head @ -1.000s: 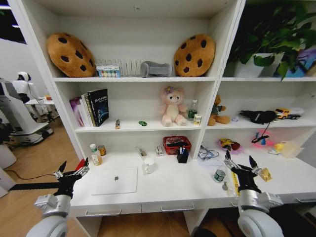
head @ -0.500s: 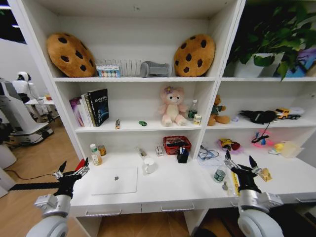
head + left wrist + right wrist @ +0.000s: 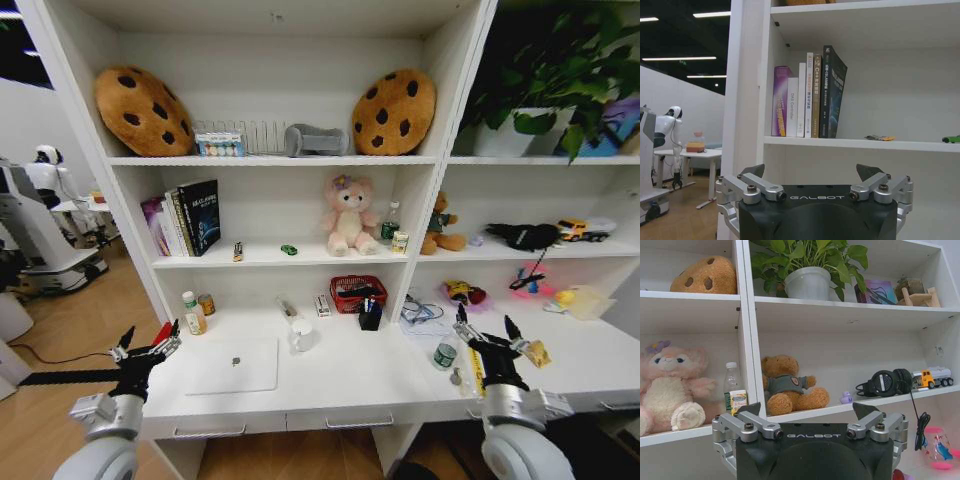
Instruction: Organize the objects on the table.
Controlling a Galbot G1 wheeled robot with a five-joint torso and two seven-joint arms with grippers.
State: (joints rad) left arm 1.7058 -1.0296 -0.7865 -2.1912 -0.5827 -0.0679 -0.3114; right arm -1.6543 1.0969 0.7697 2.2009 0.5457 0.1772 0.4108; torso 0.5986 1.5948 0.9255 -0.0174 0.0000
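Both arms are raised at the front edge of the table [image 3: 330, 385], one at each end, and neither holds anything, which reads as a ready pose with no object chosen yet. The left gripper [image 3: 146, 350] hovers beyond the table's left corner with its fingers spread wide; its wrist view looks past those fingers [image 3: 751, 172] at a row of books [image 3: 807, 97] on the shelf, so it points at the shelving, not down at the desktop. The right gripper [image 3: 487, 332] is likewise spread and empty, poised above the right part of the table, well above the green-labelled can [image 3: 445, 353] and the yellow packet [image 3: 539, 352], which only appear beside it in the head view; those two could be the first picks, though this is only a guess. The silver laptop [image 3: 233, 364] lies closed and flat near the front left of the table, nearest the left gripper. The white mug [image 3: 301, 334] stands just behind the laptop's right corner, and a red basket [image 3: 357, 292] sits against the back wall, a plausible home for small things. The tiny green toy car [image 3: 289, 249] rests one shelf up, apart from the table.
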